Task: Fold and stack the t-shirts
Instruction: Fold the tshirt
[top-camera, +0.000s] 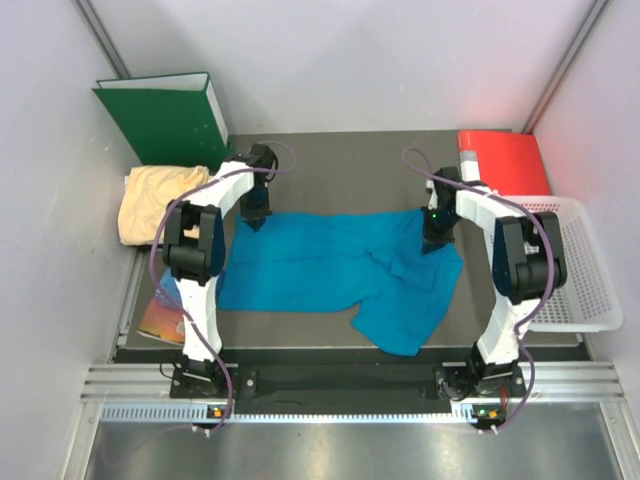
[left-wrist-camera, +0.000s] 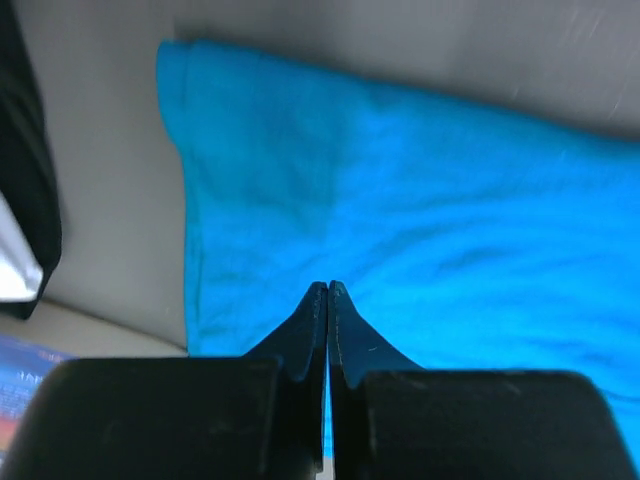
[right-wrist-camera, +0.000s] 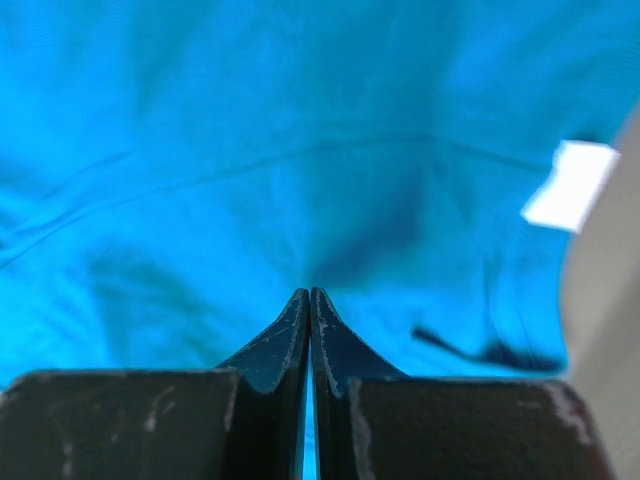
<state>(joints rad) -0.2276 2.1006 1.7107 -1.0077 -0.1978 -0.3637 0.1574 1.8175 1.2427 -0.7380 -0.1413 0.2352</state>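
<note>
Lying spread out on the bench (top-camera: 340, 170) is the blue t-shirt (top-camera: 320, 270), bunched up at its right end. The left fingers (left-wrist-camera: 328, 292) and the right fingers (right-wrist-camera: 309, 296) are squeezed tight together over it, holding nothing I can see. The yellow t-shirt (top-camera: 155, 200) sits folded far left.

The right claw (right-wrist-camera: 310, 292) has its two dark fingers (right-wrist-camera: 285, 340) pressed tip to tip over the wrinkled teal-blue t-shirt (right-wrist-camera: 250, 150), which fills nearly the whole view. A white neck label (right-wrist-camera: 570, 185) sits near the shirt's right edge, beside a strip of grey counter (right-wrist-camera: 612, 300).
</note>
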